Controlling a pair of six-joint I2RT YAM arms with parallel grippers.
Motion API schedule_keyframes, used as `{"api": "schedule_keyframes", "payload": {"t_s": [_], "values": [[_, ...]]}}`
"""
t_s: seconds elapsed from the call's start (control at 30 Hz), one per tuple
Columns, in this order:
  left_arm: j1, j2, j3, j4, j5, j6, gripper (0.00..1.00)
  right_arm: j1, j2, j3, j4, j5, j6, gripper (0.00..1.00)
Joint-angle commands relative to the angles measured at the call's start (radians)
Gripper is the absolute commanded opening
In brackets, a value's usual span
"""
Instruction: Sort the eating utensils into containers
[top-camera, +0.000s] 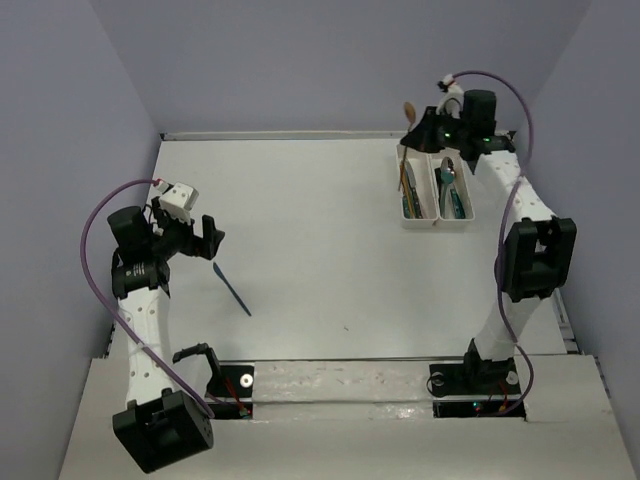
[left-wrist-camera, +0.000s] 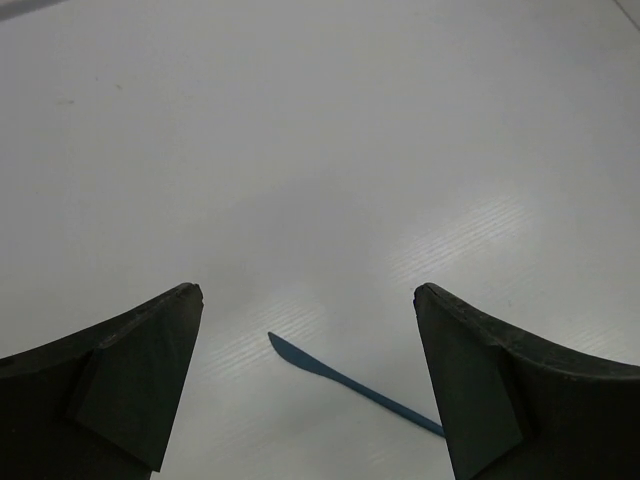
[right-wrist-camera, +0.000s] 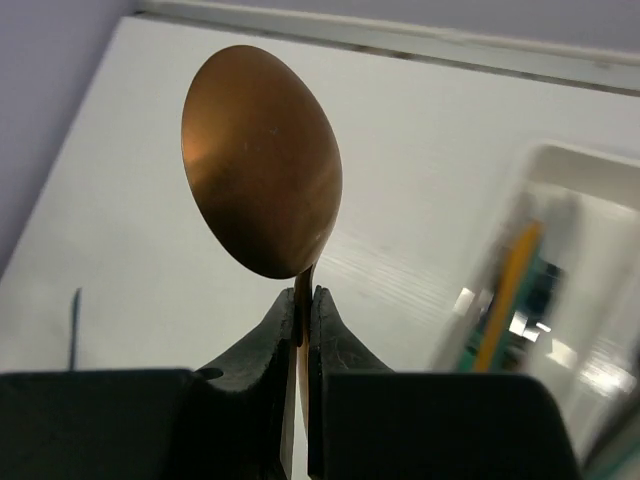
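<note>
Blue knife (top-camera: 231, 289) lies flat on the table (top-camera: 320, 220), its long axis diagonal and blade tip pointing far-left, beneath the left gripper (left-wrist-camera: 308, 292), whose fingers stand wide apart. Farther off, the right gripper (right-wrist-camera: 303, 300) clamps a copper spoon (right-wrist-camera: 262, 175) upright, bowl up, at the white trays (top-camera: 437, 224)' far end.

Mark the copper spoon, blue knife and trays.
copper spoon (right-wrist-camera: 262, 170): right wrist view, bowl centre
blue knife (left-wrist-camera: 350, 381): left wrist view, mid-length
white trays (top-camera: 438, 224): top external view, near end wall
</note>
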Motion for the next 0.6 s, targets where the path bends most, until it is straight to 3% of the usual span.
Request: {"api": "schedule_keyframes", "payload": {"t_s": [0.0, 0.13, 0.37, 0.57], "values": [[-0.004, 0.022, -0.012, 0.055, -0.059, 0.007, 0.99, -0.160, 0.019, 0.110, -0.238, -0.022, -0.197, 0.00], [-0.002, 0.012, -0.026, 0.073, -0.079, 0.008, 0.99, -0.186, 0.137, 0.253, -0.371, 0.125, -0.351, 0.00], [-0.002, -0.005, -0.058, 0.107, -0.114, 0.012, 0.99, -0.195, 0.240, 0.349, -0.408, 0.314, -0.487, 0.00], [-0.002, -0.001, -0.057, 0.104, -0.111, 0.013, 0.99, -0.223, 0.290, 0.306, -0.408, 0.305, -0.480, 0.00]]}}
